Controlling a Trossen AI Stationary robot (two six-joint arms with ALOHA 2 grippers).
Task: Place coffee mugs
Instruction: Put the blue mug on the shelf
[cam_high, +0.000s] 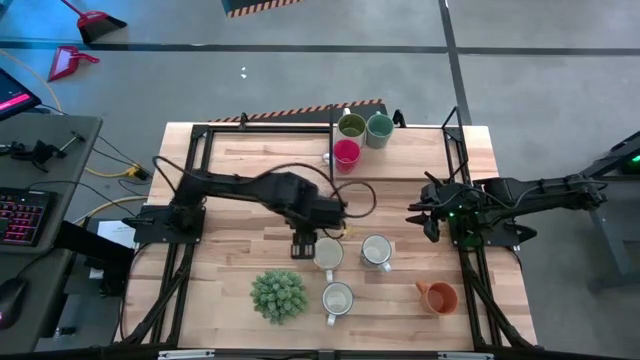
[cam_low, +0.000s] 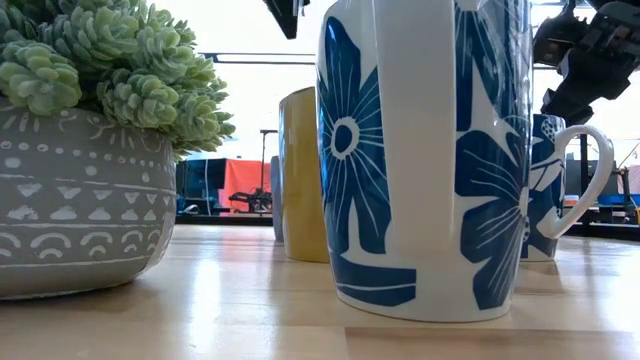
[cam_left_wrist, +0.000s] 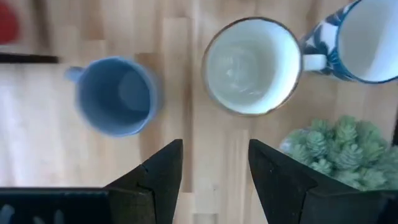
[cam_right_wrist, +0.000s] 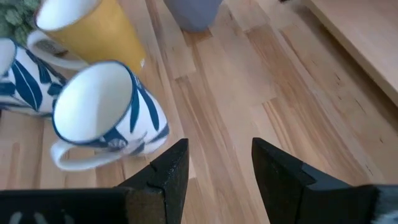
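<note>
Nearest on the table (cam_high: 230, 160) stand a white mug (cam_high: 337, 298), the succulent (cam_high: 278, 295) and an orange mug (cam_high: 439, 296), behind them the left claw (cam_left_wrist: 214, 163) hangs open and empty above a cream-lined mug (cam_left_wrist: 252, 65), the right claw (cam_right_wrist: 217, 158) likewise open and empty, and three mugs (cam_high: 361, 136) cluster farthest.
</note>
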